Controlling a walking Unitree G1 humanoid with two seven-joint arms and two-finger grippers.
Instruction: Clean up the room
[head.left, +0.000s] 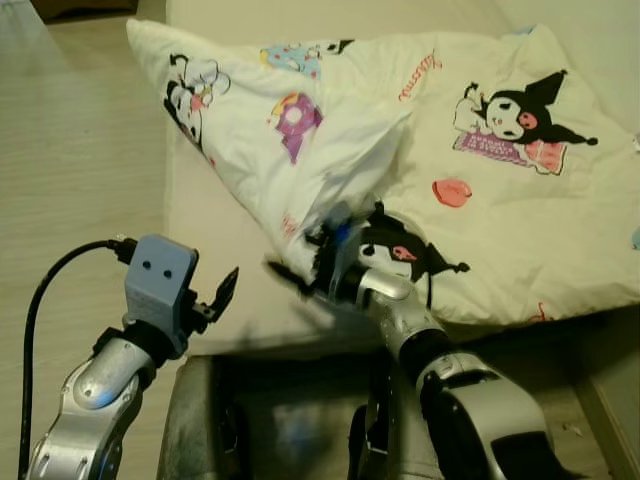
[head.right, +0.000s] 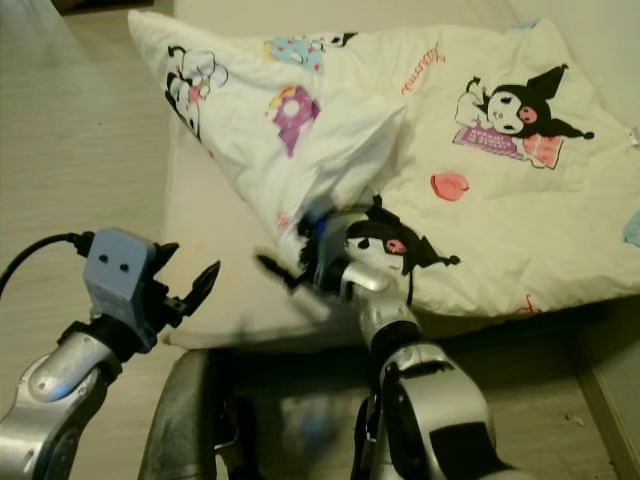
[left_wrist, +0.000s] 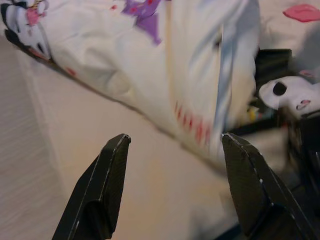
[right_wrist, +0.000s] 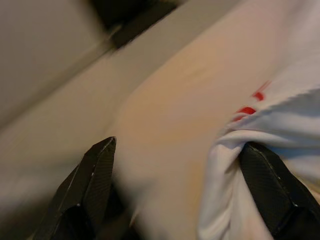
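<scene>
Cartoon-print quilt (head.left: 480, 160) heaped on bare cream mattress (head.left: 215, 240), bunched toward the far and right side; near-left corner folded up and back over itself in a peak, leaving a strip of mattress uncovered along the left edge. Pale wood floor (head.left: 70, 150) beyond that edge.

Right gripper (right_wrist: 175, 190) at the folded hem near the mattress front, fingers spread wide — one finger (right_wrist: 275, 190) tucked under a white fold of quilt, the other over bare mattress. Nothing pinched yet; cloth drapes against one finger only. Likely set there to catch the hem and draw the fold flat.

Left gripper (left_wrist: 175, 185) held raised and just left of the fold, above the uncovered strip, fingers also wide apart, empty, pointed at the hanging corner — seemingly staged to take the corner's other side so the quilt can be spread with two holds.

Motion blur in the right wrist view; exact contact hard to confirm.
</scene>
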